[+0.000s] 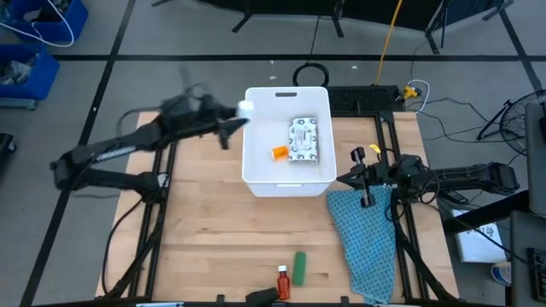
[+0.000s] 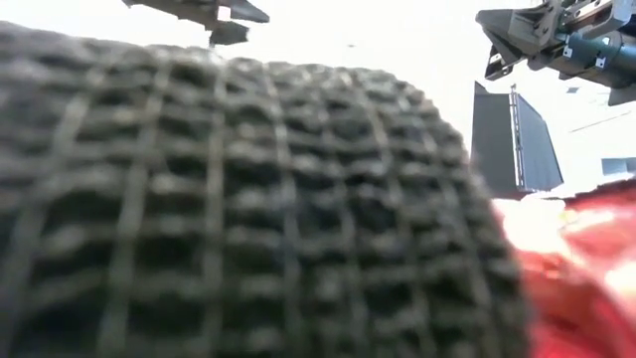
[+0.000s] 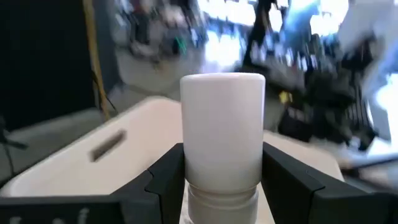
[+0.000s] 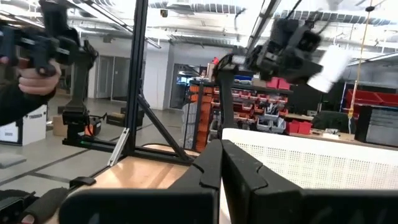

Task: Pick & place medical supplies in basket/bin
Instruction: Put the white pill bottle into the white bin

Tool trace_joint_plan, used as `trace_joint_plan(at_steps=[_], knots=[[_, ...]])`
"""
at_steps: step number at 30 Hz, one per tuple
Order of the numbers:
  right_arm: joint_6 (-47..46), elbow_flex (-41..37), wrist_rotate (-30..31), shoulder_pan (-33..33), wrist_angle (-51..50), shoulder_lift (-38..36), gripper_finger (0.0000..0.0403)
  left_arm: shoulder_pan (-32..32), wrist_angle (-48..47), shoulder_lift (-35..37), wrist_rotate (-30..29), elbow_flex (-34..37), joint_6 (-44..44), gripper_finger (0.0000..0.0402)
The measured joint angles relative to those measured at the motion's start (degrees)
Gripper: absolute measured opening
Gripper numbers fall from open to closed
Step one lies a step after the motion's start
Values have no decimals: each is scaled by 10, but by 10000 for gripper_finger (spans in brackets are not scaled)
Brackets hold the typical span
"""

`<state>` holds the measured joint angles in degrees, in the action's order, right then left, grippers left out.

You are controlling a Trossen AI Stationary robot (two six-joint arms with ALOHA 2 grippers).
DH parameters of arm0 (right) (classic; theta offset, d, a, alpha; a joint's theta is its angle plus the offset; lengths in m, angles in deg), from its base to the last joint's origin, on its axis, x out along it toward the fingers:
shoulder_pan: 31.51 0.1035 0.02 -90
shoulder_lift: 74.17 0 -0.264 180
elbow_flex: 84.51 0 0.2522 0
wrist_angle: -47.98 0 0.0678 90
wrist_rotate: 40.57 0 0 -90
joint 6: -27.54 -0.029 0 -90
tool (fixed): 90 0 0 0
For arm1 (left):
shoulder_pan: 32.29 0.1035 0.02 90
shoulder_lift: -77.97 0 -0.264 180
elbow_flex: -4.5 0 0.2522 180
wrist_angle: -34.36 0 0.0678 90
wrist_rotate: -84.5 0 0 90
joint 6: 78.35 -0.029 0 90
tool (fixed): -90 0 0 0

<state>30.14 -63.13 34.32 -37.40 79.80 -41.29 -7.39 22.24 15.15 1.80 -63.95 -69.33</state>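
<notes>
Left end effector (image 1: 237, 119) raised over the left rim of the large white plastic rectangular tub (image 1: 256, 162), clenched on a small white cylindrical bottle (image 1: 246, 107). Left wrist view: bottle (image 3: 222, 130) sits between the two dark fingers (image 3: 165, 177), both pressed to its sides, the tub's handle slot visible beyond it.

Right end effector (image 1: 363, 175) hangs just off the tub's right side, above the upper edge of the large teal-blue cloth (image 1: 367, 234). Right wrist view shows its dark fingers (image 4: 239, 168) closed tight together, nothing between them.

Inside the tub: a flat white packet with dark speckled print (image 1: 304, 139) lying on the floor, and a small orange item (image 1: 279, 153) just beside the packet's left edge.

Near the front edge of the wooden tabletop (image 1: 213, 239): an orange-red bottle with white cap (image 1: 282, 280) and a green stick-shaped box (image 1: 299, 266), just beside each other, well apart from the tub.

Low view is mostly blocked by a dark woven surface close to the lens.
</notes>
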Motion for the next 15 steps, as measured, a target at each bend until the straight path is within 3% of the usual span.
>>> trace_joint_plan(at_steps=[9, 15], knots=[[18, 0, 0, 0, 0, 0, 0, -7, -231, -301, 26, -306, -87, 177], [28, 0, 0, 0, -6, 0, 0, -11, -267, -425, 35, -391, -100, 177]])
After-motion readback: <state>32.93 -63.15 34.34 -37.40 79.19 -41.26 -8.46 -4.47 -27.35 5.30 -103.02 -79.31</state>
